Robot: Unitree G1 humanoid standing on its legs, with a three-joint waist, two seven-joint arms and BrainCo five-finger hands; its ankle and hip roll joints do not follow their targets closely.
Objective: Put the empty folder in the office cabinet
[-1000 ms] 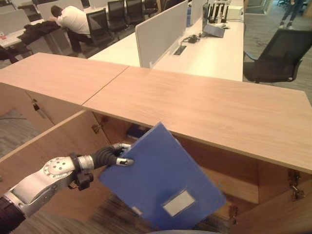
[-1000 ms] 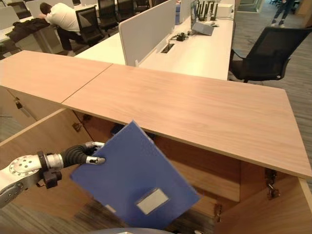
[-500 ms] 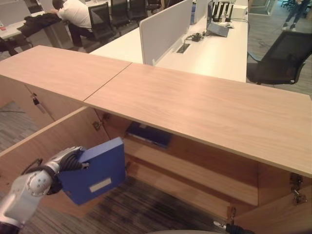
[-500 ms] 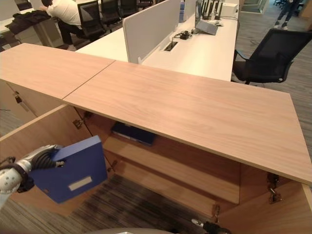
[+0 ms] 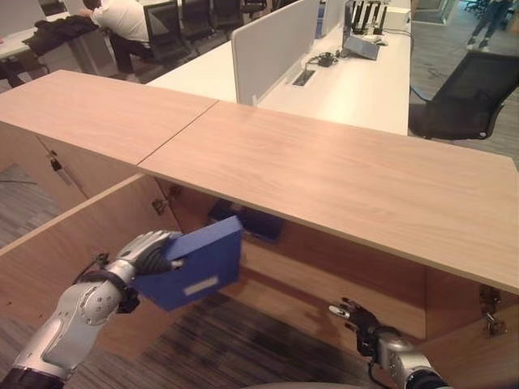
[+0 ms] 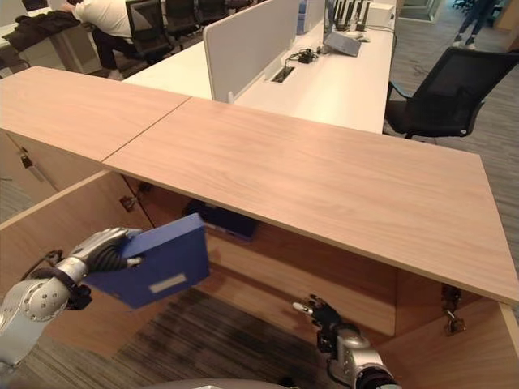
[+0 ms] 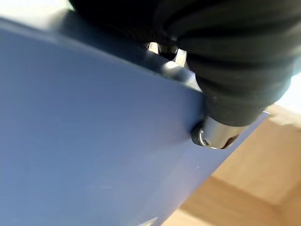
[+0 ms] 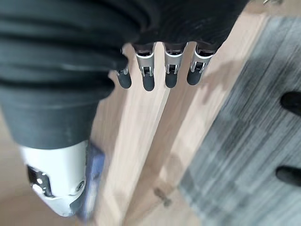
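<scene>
Blue folder (image 5: 195,262), clamped in the left hand (image 5: 150,250), has swung toward the open cabinet (image 5: 340,279) within half a second, nearing the shelf. Left wrist view: fingers grip its edge. Right wrist view: right hand (image 8: 160,70), fingers straight, empty.

Open-plan office, long white desks (image 5: 340,89) with divider screens (image 5: 272,49), black swivel chairs (image 5: 462,101), probably a seated worker (image 5: 122,20)

Left hand (image 5: 150,250) fingers curled over blue folder (image 5: 195,263), open office cabinet (image 5: 324,275) just beyond fingertips, right hand (image 5: 357,314) fingers spread loosely
</scene>
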